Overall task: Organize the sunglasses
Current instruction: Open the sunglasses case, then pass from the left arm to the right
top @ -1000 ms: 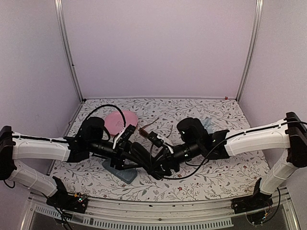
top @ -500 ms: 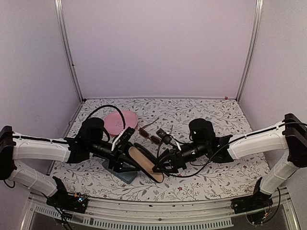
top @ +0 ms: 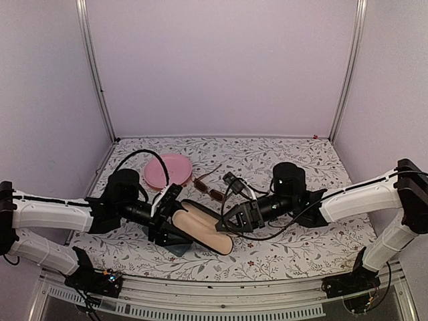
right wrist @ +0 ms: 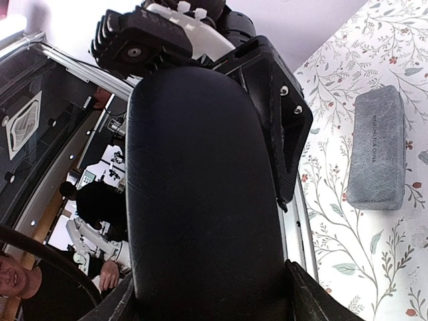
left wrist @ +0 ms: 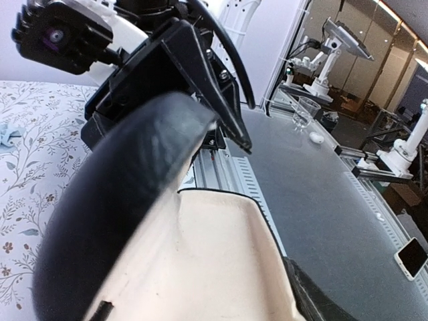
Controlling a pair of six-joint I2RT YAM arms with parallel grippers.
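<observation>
The reddish-brown sunglasses (top: 211, 191) lie unfolded on the floral table, just behind both grippers. A black hard case (top: 206, 231) hangs open between the grippers, its beige lining (left wrist: 214, 254) facing up. My left gripper (top: 170, 215) (left wrist: 200, 294) is shut on the lined half at the case's left end. My right gripper (top: 235, 219) (right wrist: 214, 294) is shut on the other half, and that half's black shell (right wrist: 200, 187) fills the space between its fingers. The sunglasses are apart from the case and from both grippers.
A pink plate (top: 167, 170) sits at the back left behind the left arm. A grey-blue rectangular case (top: 179, 247) (right wrist: 378, 150) lies on the table under the left gripper. The table's metal front rail (top: 214, 294) runs close below.
The black case was shut between the grippers; now it stands wide open with the beige lining showing. The right gripper has drawn to the right.
</observation>
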